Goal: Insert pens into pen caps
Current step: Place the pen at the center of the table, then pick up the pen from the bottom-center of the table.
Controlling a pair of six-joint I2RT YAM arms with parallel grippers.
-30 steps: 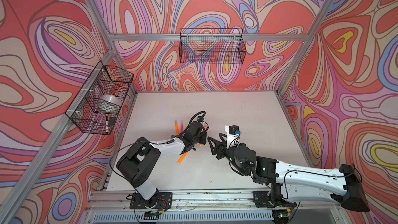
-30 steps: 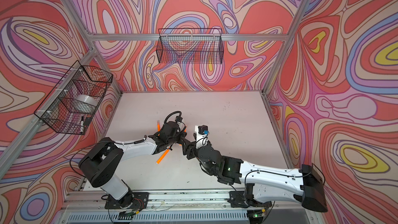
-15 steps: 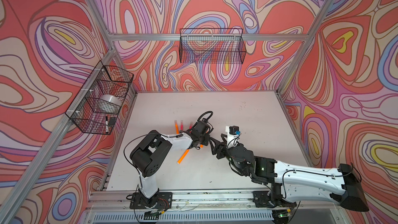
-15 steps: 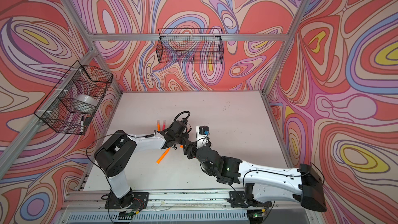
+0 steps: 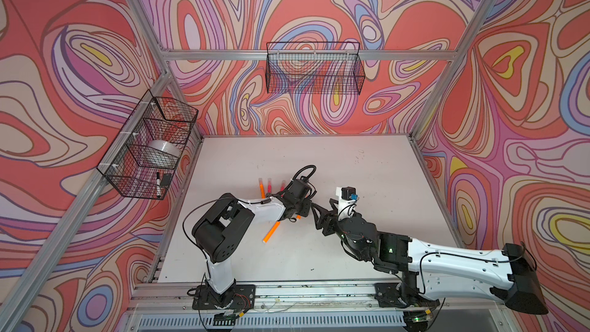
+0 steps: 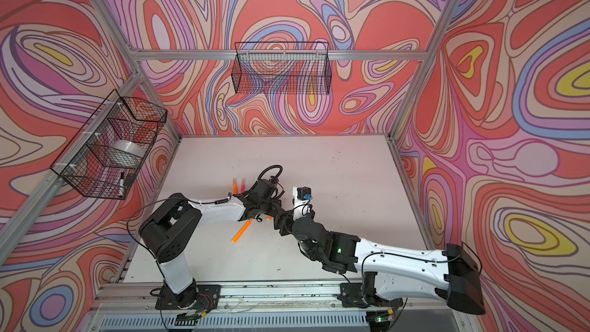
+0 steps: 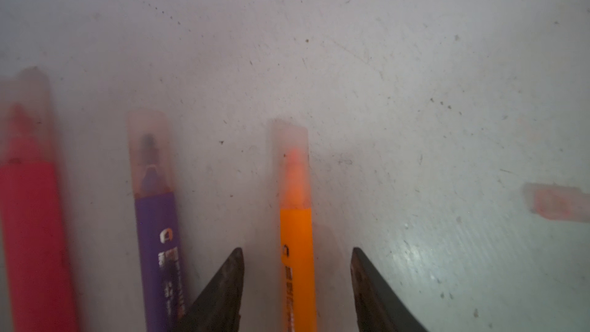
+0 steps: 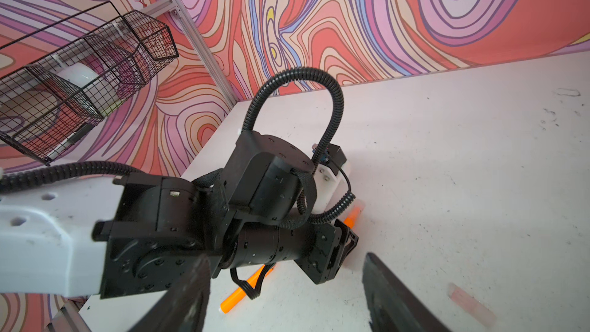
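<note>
Two robot arms meet low over a pale table. The left gripper sits close above the surface with its two dark fingers parted to a middling width. Between them, touching neither, lies an orange pen whose tip is seated inside a translucent cap. This gripper holds nothing.

Just outside one finger lies a capped purple pen, and beyond that a capped pink pen. All three are roughly parallel and point away from the wrist. Well off on the opposite side of the gripper, a loose cap lies alone, blurred.

The right gripper faces the left wrist from close by, fingers spread wide and empty. A loose cap, probably the same one, lies on the table just past the outer side of one of its fingers.

Behind the left gripper, partly under its wrist, a second orange pen lies at a slant. Its tip is hidden, so it is unclear whether it is capped.

The step in hand looks like laying a capped pen into the row. The next move likely calls for the left gripper to lift straight clear without nudging the row, then fetch the slanted pen. The right gripper would take the loose cap with its open end towards the pen tip. The cap is narrow, so the two must line up closely.
</note>
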